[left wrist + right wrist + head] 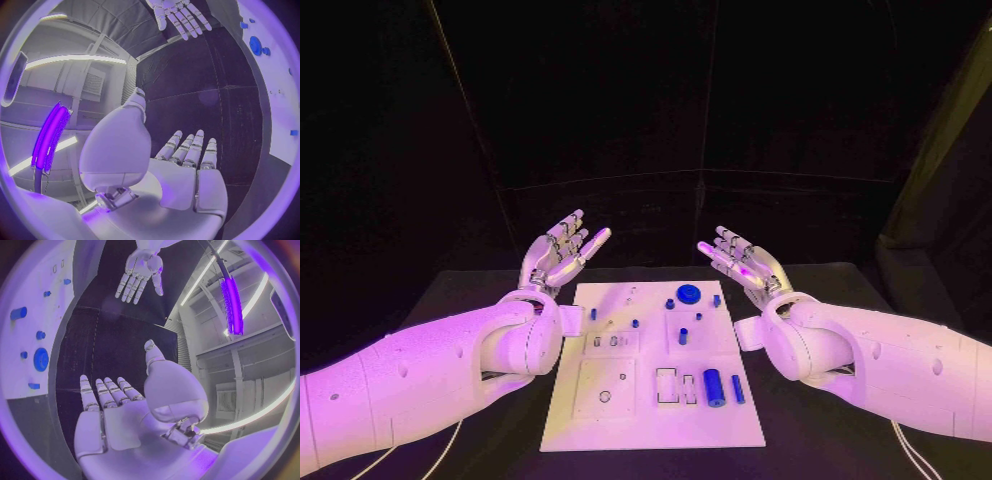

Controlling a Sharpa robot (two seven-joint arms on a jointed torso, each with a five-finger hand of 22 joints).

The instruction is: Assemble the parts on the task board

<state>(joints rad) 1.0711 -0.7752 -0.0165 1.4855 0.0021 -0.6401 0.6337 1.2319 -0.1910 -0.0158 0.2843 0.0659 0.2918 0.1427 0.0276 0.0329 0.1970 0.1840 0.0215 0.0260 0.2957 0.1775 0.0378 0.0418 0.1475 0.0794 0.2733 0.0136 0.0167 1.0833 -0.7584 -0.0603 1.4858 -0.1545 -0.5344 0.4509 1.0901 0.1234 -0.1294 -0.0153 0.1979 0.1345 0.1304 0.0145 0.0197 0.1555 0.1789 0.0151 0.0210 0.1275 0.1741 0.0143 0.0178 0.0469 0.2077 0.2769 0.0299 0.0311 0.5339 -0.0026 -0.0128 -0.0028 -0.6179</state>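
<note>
No part is held: the left hand [560,252] and right hand [744,262] are raised, fingers released. A blue cylinder [714,386] on the task board [589,420] must be grasped first.

Matt white task board [625,420], glossy blue plastic parts [714,386], matt black table [805,440].

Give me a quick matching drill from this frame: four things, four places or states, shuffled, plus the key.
Things:
1. left hand
2. right hand
3. round blue disc
4. blue cylinder

Places or states:
A. lying on the near part of the task board
B. raised open off the board's far right corner
C. at the board's far edge
D. raised open off the board's far left corner

Pairs: 1-D, 2-B, 3-C, 4-A
</note>
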